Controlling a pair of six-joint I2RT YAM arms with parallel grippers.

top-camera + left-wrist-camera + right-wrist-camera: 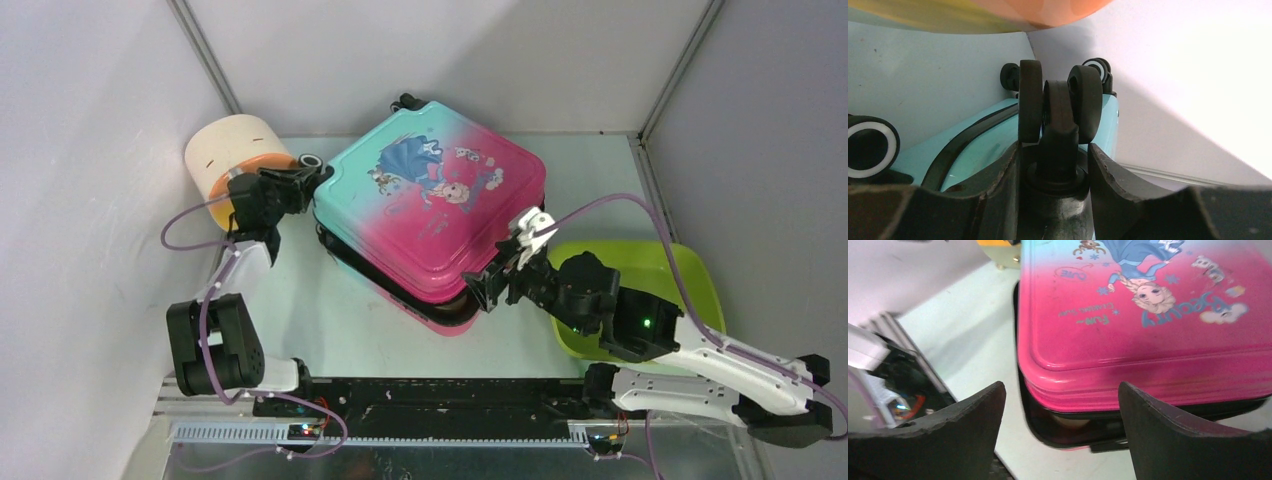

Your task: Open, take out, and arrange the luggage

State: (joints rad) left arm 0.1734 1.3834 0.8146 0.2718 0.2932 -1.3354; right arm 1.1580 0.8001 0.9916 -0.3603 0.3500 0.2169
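While you read the scene from the left, note the cream-and-orange cylinder (235,150) lying on its side in the far left corner, close against the wall. Just beside it, your left gripper (1054,146) reaches to the teal corner of the luggage (430,200), and its two fingers (998,190) stand on either side of the stem of a black twin wheel (1058,105). The left finger touches the wheel's housing, and the right one presses against it from the other side, so that the wheel is truly clamped. The luggage lies flat in the middle of the table (300,310) with its princess print facing up, its teal end toward the far left and its pink end toward the near right. Along that pink edge you can see a dark gap between the two halves of the shell. Your right gripper (1061,385) hovers just off the pink corner, fingers spread wide and holding nothing. Behind its arm, on the right, sits the lime-green tub (690,270).
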